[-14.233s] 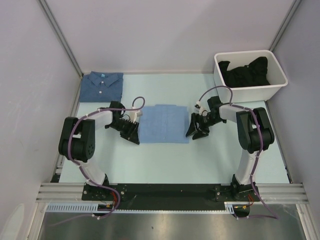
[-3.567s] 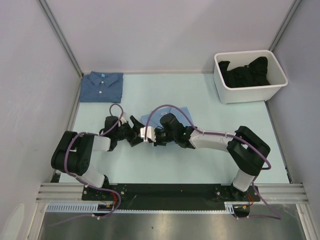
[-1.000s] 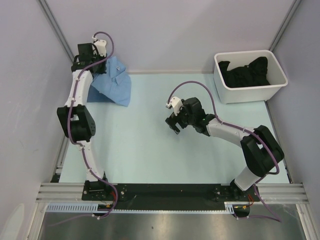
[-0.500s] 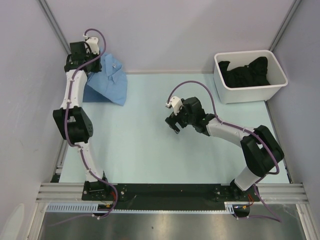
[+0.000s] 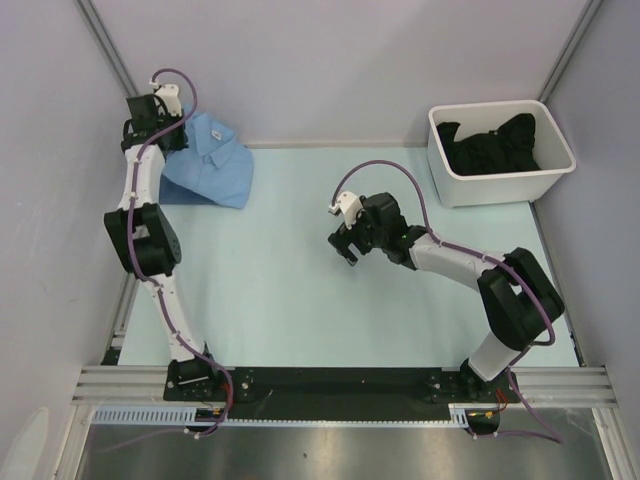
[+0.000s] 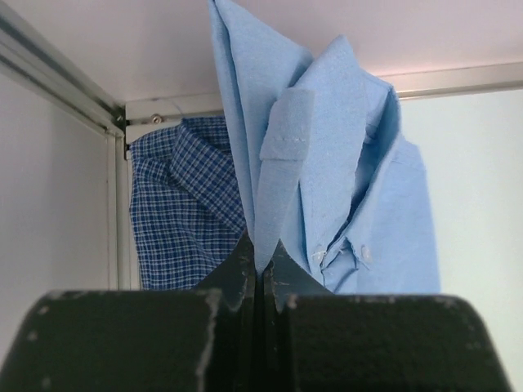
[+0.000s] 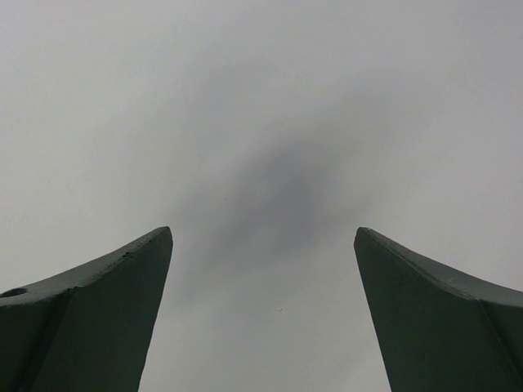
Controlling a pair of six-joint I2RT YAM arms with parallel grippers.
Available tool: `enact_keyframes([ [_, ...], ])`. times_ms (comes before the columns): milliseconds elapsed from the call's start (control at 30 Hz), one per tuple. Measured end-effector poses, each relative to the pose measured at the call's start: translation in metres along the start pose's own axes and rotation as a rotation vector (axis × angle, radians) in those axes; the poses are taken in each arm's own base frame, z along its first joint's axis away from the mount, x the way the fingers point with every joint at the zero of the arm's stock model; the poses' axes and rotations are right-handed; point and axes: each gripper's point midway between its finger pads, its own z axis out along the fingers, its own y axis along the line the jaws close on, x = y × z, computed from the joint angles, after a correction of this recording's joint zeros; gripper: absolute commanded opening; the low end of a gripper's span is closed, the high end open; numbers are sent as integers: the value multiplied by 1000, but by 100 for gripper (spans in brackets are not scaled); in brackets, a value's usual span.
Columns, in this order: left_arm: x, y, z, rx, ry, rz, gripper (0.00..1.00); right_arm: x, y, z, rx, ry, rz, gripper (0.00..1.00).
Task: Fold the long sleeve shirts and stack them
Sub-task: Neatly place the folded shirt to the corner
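In the upper left of the overhead view, the left arm stretches up to the far left corner of the table (image 5: 300, 310). The left gripper (image 5: 148, 112) is clenched on a fold of the light sky-blue shirt (image 5: 212, 160). From that grip the shirt drapes down and to the right, and its lower edge lies over the dark blue checked shirt.

In the left wrist view, the 2 black fingers (image 6: 237, 273) of the left gripper (image 6: 260, 263) are pressed together at lower centre, with a thin pinch of the light sky-blue shirt (image 6: 343, 188) between them. The collar, the button placket and 1 pale button face the camera on the right side of the frame. Behind the hanging cloth, in the left half of that view, the dark blue checked shirt (image 6: 181, 214) lies flat in the table corner, collar toward the back wall.

Just right of centre in the overhead view, the right gripper (image 5: 344, 247) hangs over bare table, well apart from both shirts. Its jaws are spread wide with nothing between them. In the right wrist view, the right gripper (image 7: 261, 237) shows only blurred grey surface between its 2 fingertips (image 7: 122, 286).

A white bin (image 5: 500, 186) holding black clothing (image 5: 492, 140) sits in the upper right of the overhead view.
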Motion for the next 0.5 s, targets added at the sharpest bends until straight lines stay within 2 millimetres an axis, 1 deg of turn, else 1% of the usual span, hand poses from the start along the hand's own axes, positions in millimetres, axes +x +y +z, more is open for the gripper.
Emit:
enact_keyframes([
  [100,14,14,14,-17,10,-12,0,1,-1,2,1,9,1,100],
  [167,24,28,22,-45,13,-18,0,2,0,3,-1,12,2,100],
  [333,39,54,32,-88,13,-38,0,0,-2,3,6,15,-2,100],
  [367,42,59,34,-96,12,-41,11,0,-2,3,5,18,-5,100],
  [400,45,64,35,-105,14,-43,19,0,-3,2,4,21,-8,100],
  [433,49,70,37,-117,18,-45,37,1,-4,2,4,25,-12,100],
  [500,54,78,39,-137,21,-41,51,-1,-5,1,-4,31,-16,100],
])
